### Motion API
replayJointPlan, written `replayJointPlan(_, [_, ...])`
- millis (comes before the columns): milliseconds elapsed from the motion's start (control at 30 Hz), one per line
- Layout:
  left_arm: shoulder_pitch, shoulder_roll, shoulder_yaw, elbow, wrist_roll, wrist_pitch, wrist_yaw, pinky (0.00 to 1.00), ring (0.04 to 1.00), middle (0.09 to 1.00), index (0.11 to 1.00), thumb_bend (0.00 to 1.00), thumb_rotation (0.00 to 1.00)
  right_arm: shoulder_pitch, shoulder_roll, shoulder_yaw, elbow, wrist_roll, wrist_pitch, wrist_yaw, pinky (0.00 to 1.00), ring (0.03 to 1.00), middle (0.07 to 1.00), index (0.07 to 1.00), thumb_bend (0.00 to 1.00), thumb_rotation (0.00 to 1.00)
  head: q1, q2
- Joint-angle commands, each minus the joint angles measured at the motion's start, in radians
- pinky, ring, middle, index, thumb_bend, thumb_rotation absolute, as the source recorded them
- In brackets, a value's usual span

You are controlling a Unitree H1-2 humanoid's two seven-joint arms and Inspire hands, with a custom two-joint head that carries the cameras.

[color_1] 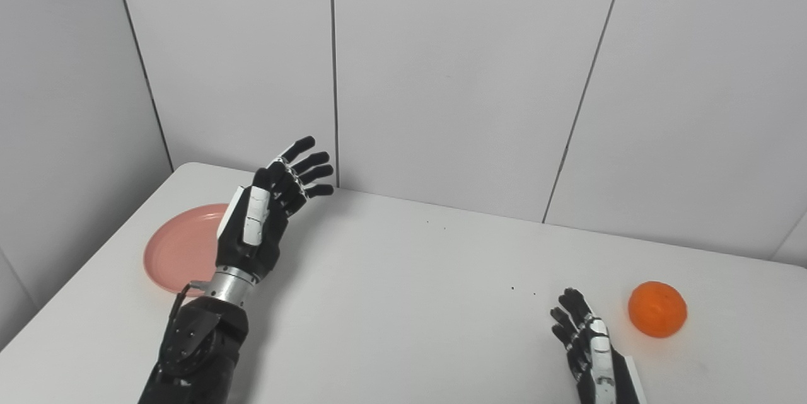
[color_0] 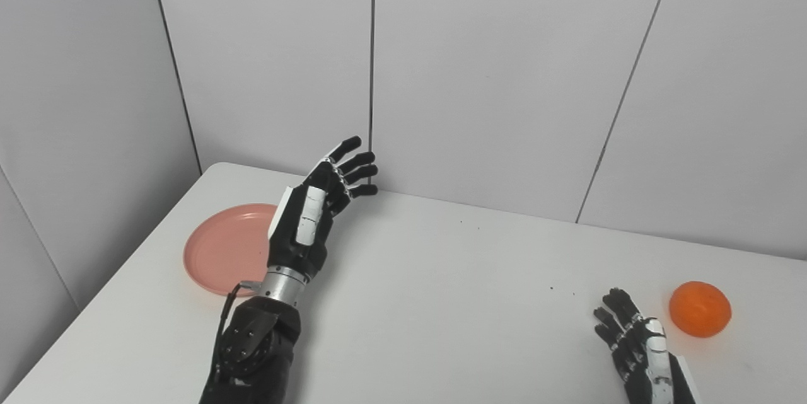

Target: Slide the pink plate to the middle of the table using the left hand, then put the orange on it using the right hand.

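Our left robot hand (color_0: 309,218) hovers open, empty, over the pink plate (color_0: 220,249) at nine o'clock; our right robot hand (color_0: 637,344) rests open, empty, beside the orange (color_0: 700,309) at four o'clock.

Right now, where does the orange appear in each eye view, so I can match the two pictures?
Left eye view: the orange lies on the table at lower right, beside the right hand.
Right eye view: same place, slightly further left in the picture.
Shared landmark: the pink plate at left.

A white table (color_0: 441,303) fills the lower part of the view — its rounded far-left corner sits near the wall. A few small dark specks (color_0: 553,289) dot its surface. Behind it stand pale grey wall panels (color_0: 492,76) split by thin dark seams.
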State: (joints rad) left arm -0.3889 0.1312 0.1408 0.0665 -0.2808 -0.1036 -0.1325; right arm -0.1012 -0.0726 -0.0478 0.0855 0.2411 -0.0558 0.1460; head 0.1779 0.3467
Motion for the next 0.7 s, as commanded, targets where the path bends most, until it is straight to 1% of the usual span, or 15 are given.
replayJointPlan(0, [-0.060, 0.024, 0.014, -0.013, -0.013, -0.039, -0.014, 0.65, 0.759, 0.786, 0.798, 1.00, 0.89, 0.073, 0.011, 0.000, 0.080, 0.002, -0.011, 0.011, 0.93, 0.900, 0.917, 0.892, 0.76, 1.00, -0.001, 0.002])
replayJointPlan(67, [-0.076, 0.052, 0.024, -0.019, -0.015, -0.028, -0.016, 0.64, 0.757, 0.782, 0.804, 1.00, 0.90, 0.075, 0.014, 0.001, 0.077, 0.000, -0.007, 0.009, 0.92, 0.896, 0.913, 0.889, 0.77, 1.00, -0.004, 0.002])
replayJointPlan(133, [-0.096, 0.092, 0.032, -0.013, -0.024, -0.027, -0.041, 0.66, 0.788, 0.795, 0.826, 1.00, 0.92, 0.076, 0.015, 0.003, 0.077, -0.002, -0.006, 0.009, 0.92, 0.899, 0.914, 0.891, 0.77, 1.00, -0.006, 0.002])
replayJointPlan(200, [-0.114, 0.121, 0.042, -0.009, -0.032, -0.019, -0.050, 0.67, 0.789, 0.797, 0.822, 1.00, 0.90, 0.077, 0.016, 0.004, 0.074, -0.006, -0.002, 0.004, 0.92, 0.896, 0.911, 0.886, 0.77, 1.00, -0.006, 0.002])
replayJointPlan(400, [-0.169, 0.191, 0.084, 0.025, -0.018, -0.004, -0.028, 0.63, 0.771, 0.783, 0.824, 1.00, 0.90, 0.078, 0.020, 0.003, 0.070, -0.011, 0.001, -0.001, 0.91, 0.893, 0.907, 0.881, 0.78, 0.99, -0.005, 0.003])
replayJointPlan(500, [-0.196, 0.220, 0.102, 0.062, -0.021, -0.007, -0.033, 0.62, 0.764, 0.776, 0.832, 1.00, 0.90, 0.078, 0.021, 0.002, 0.070, -0.011, 0.001, 0.000, 0.91, 0.895, 0.908, 0.882, 0.79, 0.99, -0.005, 0.003])
replayJointPlan(600, [-0.216, 0.246, 0.115, 0.113, -0.042, -0.021, -0.059, 0.63, 0.762, 0.788, 0.845, 1.00, 0.90, 0.078, 0.019, 0.005, 0.071, -0.017, -0.009, 0.002, 0.91, 0.895, 0.909, 0.885, 0.78, 0.99, -0.004, 0.003])
replayJointPlan(667, [-0.234, 0.267, 0.123, 0.168, -0.037, -0.048, -0.065, 0.63, 0.765, 0.790, 0.844, 1.00, 0.89, 0.078, 0.018, 0.002, 0.074, -0.016, -0.007, 0.002, 0.91, 0.892, 0.905, 0.882, 0.78, 0.99, 0.001, 0.003])
